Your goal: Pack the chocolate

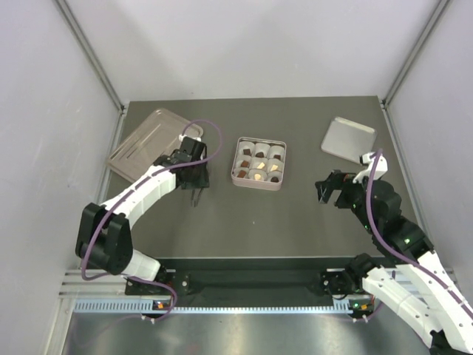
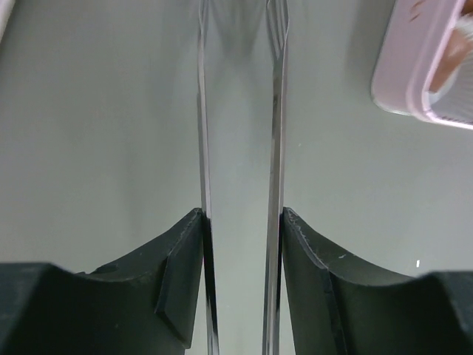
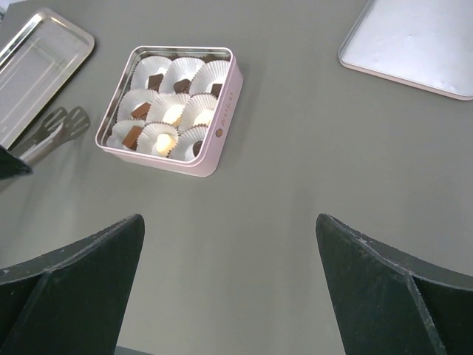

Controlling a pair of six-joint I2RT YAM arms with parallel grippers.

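Gripping a pair of thin metal tongs, the left gripper has its black fingers pressed against the outer faces of the two blades. The blades run forward side by side with a narrow gap between them, and nothing shows in that gap. In the top view the tongs point down at the bare table, just left of a pink square tin; whether the tips touch the surface is not clear. The chocolate lies inside that tin, small dark, brown and cream pieces sitting in white paper cups set three by three. So it is to the right of the tongs' tips, near them but apart. A corner of the tin appears at the upper right of the left wrist view. Behind the left arm, beyond the tongs, lies a clear tray. Well apart on the other side of the tin, the right gripper hovers with its jaws spread wide and nothing between them. A silver lid lies flat at the far right.
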